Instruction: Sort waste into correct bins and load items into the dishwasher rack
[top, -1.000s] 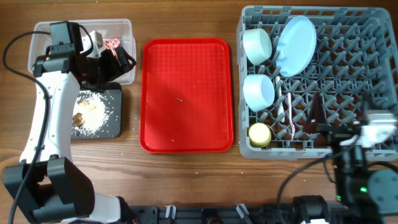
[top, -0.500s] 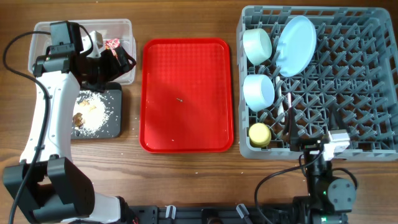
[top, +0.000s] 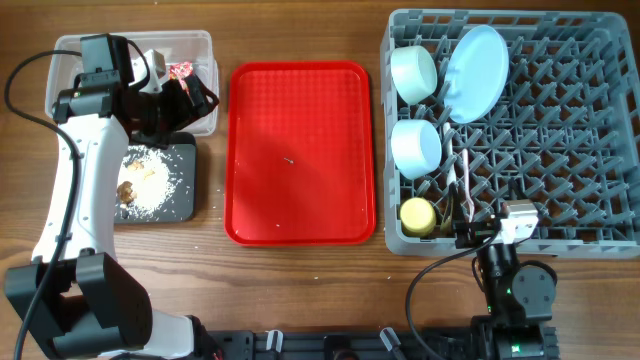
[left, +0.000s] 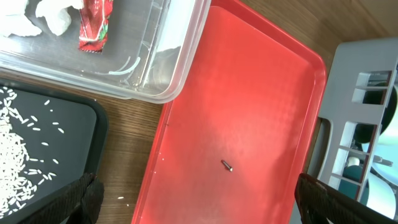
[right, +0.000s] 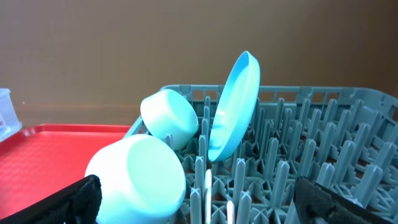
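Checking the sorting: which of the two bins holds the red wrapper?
The clear plastic tub; the red wrapper lies in it beside white tissue. The black tray holds rice scraps instead.

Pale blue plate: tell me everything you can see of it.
The pale blue plate is round, plain and smooth, plastic by the look, with a shallow raised rim. It stands on edge, leaning, between the upright pegs in the far left part of the grey rack, close beside the mint-green bowl. Nothing grips it.
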